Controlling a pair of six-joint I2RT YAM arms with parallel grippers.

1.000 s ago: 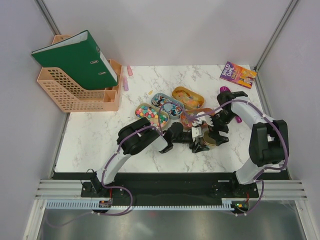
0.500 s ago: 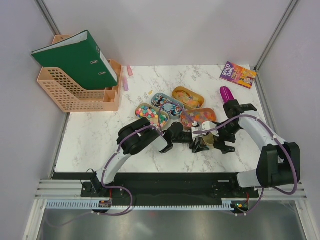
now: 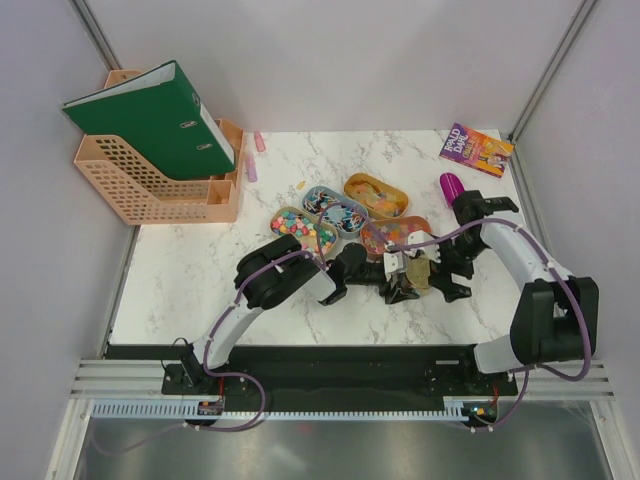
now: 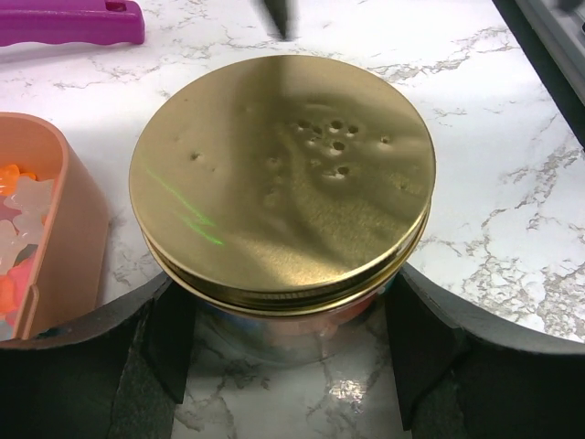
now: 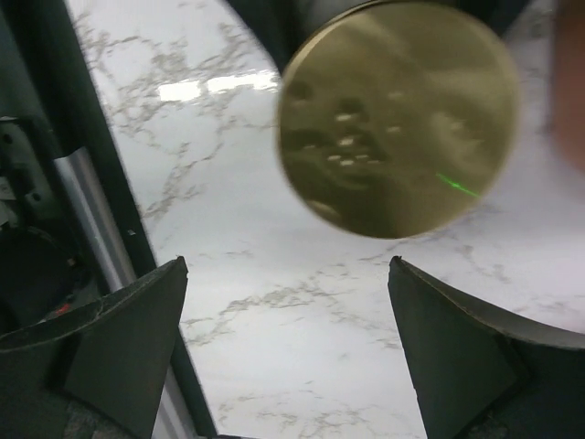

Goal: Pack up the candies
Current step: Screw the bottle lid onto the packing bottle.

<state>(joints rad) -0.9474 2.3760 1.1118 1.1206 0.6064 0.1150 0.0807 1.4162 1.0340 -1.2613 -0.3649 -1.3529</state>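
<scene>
on the marble bench [image 3: 180,270], the left gripper [image 4: 292,340] is clamping the gold-lidded jar [image 4: 283,183], the right gripper [image 5: 291,352] is hovering spread above it, and the candies [image 3: 301,229] are lying in 4 trays [image 3: 352,182] just beside.

Jar [image 4: 274,327] mostly hidden (under gold lid [image 4: 283,178]), candies [image 4: 27,206] cropped

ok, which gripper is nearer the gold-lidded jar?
Left. The left gripper grips the gold-lidded jar, its fingers pressed on both sides. The right gripper is open, off the jar, which sits ahead of its fingers.
</scene>
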